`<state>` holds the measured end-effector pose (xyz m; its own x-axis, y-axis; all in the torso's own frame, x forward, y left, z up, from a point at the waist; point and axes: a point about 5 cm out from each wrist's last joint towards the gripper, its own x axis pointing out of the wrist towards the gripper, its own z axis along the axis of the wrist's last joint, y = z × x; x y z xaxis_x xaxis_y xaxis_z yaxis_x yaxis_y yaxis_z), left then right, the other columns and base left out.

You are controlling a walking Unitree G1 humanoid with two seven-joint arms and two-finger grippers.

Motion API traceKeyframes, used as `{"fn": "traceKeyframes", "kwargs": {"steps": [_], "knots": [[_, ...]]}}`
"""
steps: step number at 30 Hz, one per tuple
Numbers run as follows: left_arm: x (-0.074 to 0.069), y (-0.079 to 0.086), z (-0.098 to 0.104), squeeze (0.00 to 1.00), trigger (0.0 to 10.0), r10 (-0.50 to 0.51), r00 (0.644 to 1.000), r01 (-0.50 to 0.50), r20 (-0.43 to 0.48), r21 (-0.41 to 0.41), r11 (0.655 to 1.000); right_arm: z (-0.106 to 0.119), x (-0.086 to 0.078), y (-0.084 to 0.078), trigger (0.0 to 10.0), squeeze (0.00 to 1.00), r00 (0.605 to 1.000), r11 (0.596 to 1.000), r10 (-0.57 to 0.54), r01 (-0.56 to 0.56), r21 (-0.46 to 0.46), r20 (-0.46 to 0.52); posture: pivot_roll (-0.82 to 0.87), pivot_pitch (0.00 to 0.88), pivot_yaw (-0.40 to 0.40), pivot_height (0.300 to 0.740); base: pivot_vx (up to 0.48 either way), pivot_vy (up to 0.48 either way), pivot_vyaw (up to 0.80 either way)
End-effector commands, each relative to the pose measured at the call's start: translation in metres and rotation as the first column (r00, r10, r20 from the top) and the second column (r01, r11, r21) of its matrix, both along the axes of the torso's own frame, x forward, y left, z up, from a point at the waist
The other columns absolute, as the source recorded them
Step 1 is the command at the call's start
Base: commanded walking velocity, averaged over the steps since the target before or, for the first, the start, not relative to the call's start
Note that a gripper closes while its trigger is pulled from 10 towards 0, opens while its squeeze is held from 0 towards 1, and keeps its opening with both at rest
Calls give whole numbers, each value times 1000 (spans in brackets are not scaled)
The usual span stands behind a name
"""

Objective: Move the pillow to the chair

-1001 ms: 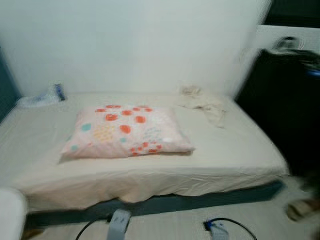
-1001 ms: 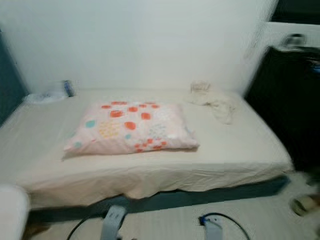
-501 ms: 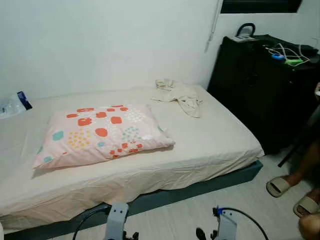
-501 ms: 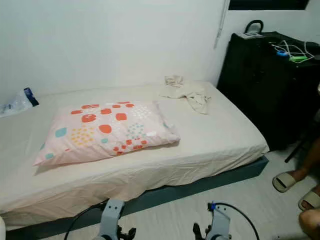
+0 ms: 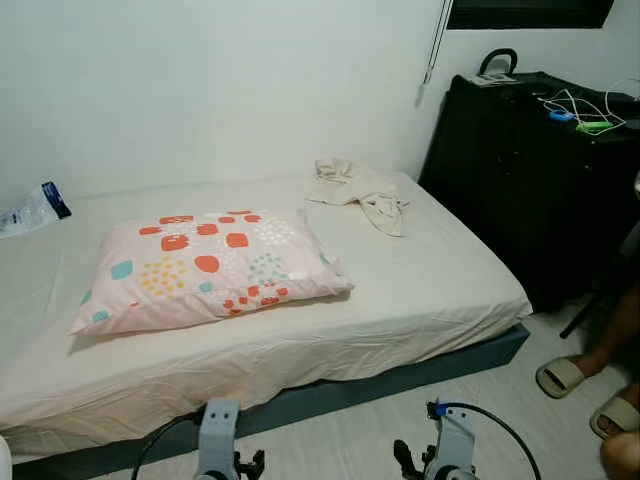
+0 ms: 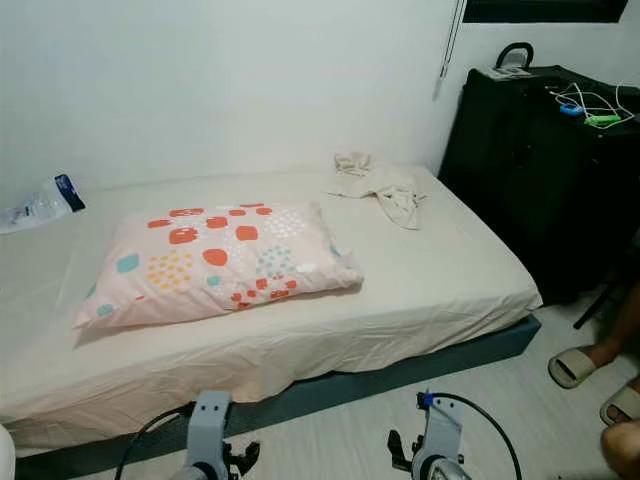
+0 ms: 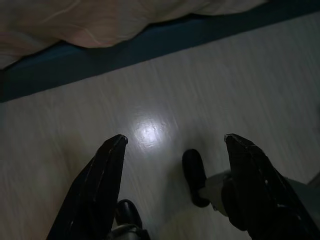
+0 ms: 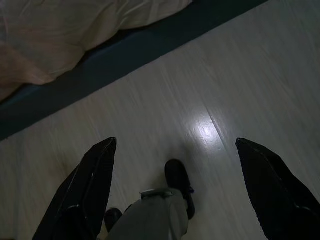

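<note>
Since 0.5 s ago the camera swings a little, so the bed slides right in view. Down low over the floor, the left gripper [image 7: 175, 140] and right gripper [image 8: 175, 142] hang with fingers spread wide, holding nothing. Farther off, the pillow [image 5: 205, 265] lies flat on the bed [image 5: 440, 290]. It looks soft, light and squishy; pinching 2 edges should work best.

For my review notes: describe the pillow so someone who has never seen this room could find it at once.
A low bed with a cream sheet runs along the white wall. The pillow lies flat on it, left of centre. It is pale pink with red, teal and yellow blotches, unlike the plain crumpled cream cloth near the far corner.
</note>
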<state>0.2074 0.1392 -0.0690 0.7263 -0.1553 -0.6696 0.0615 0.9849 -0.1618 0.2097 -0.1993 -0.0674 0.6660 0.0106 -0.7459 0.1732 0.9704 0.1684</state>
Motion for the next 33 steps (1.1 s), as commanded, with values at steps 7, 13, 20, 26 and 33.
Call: {"fn": "traceKeyframes", "kwargs": {"steps": [7, 13, 20, 26, 33], "knots": [[-5, 9, -3, 0, 10000, 32, 999, -31, -16, 16, 999, 0, 1, 0, 10000, 0, 1000, 1000, 4, -4, -10, -4, 19, 0, -31, 740, 296, 0, 0], [-6, 7, -3, 0, 10000, 22, 1000, -22, -20, 15, 1000, -1, -1, 1, 10000, 0, 1000, 1000, 20, -20, -21, -17, 17, 0, -31, 740, 326, 0, 0], [-6, 5, -4, 0, 10000, 16, 1000, -15, -24, 14, 1000, -2, -3, 0, 10000, 0, 999, 999, 37, -38, -26, -34, 11, 0, -35, 740, 332, 0, -621], [-5, 2, -4, 0, 10000, 12, 1000, -12, -26, 8, 1000, -1, -1, -2, 10000, 0, 1000, 999, 25, -25, -26, -17, 10, 0, -37, 740, 332, 0, -361], [-6, 0, -4, 0, 10000, 8, 1000, -8, -28, 7, 1000, 2, 3, 0, 10000, 0, 1000, 1000, 25, -25, -10, 5, 10, 0, -35, 740, 331, 0, 0]]}}
